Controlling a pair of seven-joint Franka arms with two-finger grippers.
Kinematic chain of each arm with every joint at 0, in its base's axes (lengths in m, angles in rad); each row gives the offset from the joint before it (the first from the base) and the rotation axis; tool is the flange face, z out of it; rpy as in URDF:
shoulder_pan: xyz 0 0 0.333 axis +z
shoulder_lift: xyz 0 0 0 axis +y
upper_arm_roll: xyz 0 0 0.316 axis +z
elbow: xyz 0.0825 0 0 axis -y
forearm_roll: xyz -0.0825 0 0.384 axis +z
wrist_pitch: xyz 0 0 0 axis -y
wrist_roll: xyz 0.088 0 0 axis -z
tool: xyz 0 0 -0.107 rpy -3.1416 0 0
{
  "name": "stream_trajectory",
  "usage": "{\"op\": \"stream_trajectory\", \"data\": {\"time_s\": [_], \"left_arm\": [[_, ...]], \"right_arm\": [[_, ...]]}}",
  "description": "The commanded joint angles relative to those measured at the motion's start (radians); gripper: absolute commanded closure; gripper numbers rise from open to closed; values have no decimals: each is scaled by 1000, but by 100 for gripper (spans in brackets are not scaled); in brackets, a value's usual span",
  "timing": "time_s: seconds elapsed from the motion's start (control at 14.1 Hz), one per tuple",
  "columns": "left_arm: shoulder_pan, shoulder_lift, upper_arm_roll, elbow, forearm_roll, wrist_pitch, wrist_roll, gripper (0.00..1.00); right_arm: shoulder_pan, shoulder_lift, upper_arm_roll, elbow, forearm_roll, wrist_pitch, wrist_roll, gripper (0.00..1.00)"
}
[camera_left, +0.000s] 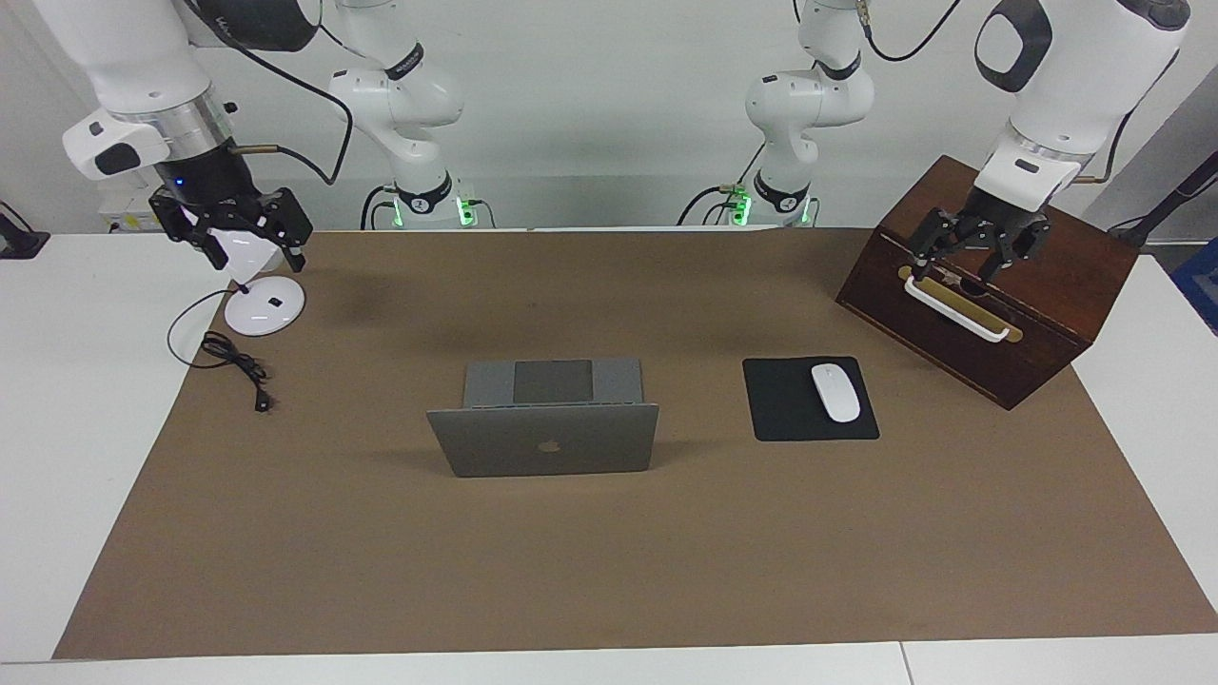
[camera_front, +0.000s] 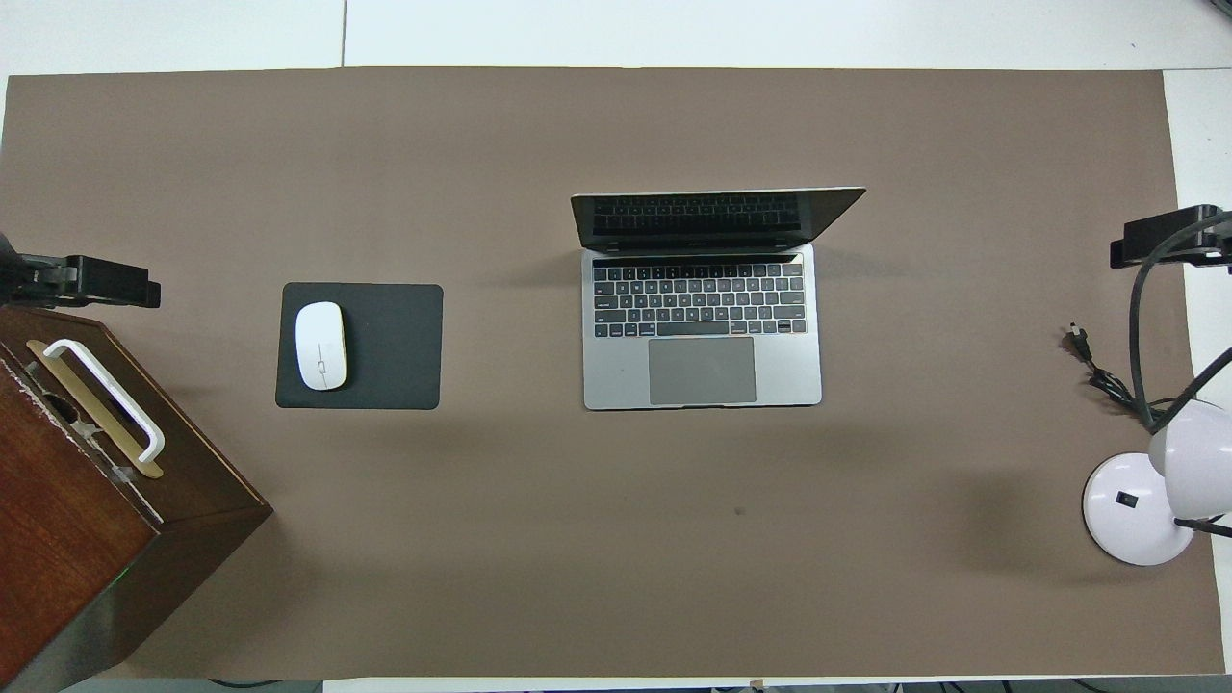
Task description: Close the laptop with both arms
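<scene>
Clock: read from the robots' end, twelve pointing away from them.
Right gripper (camera_left: 243, 243): hangs at twelve o'clock from the white desk lamp (camera_left: 265, 306) at the right arm's end of the worktop (camera_left: 86, 381); its fingers are spread wide and grip nothing.
Left gripper (camera_left: 975, 249): hangs just beyond the wooden box (camera_left: 1047, 314), at its twelve o'clock side, clear of the white handle (camera_left: 956, 309); its fingers stand apart, with nothing between them.
Wooden box: nearest the robots at the left arm's end, at about eight o'clock from the mouse pad (camera_left: 790, 419), sitting askew on the brown mat (camera_left: 609, 571).
Desk lamp: round base on the mat's edge, at about four o'clock from the laptop (camera_left: 547, 447) and well apart from it.
Black cable (camera_left: 238, 366): loose on the mat, at twelve o'clock from the lamp base.
Mouse pad: at nine o'clock from the laptop, near it but not touching; the white mouse (camera_left: 835, 392) lies on the pad's nine o'clock half.
Laptop: mid-mat, open; keyboard and trackpad face the robots, and the lid rises at the base's twelve o'clock edge, its logo side turned away from them. Neither gripper is near it.
</scene>
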Motion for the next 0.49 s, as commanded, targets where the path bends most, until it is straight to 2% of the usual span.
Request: {"op": "stream_trajectory", "data": {"time_s": [0.0,0.42], "left_arm": [[-11,-5,3,-12,21,16,-17,0],[-11,-5,3,-12,21,16,-18,0]], "right_arm": [[-16,-2,10,11,-6,-24,-19,0],[-13,22,2,46,40,-23,-23,0]]}}
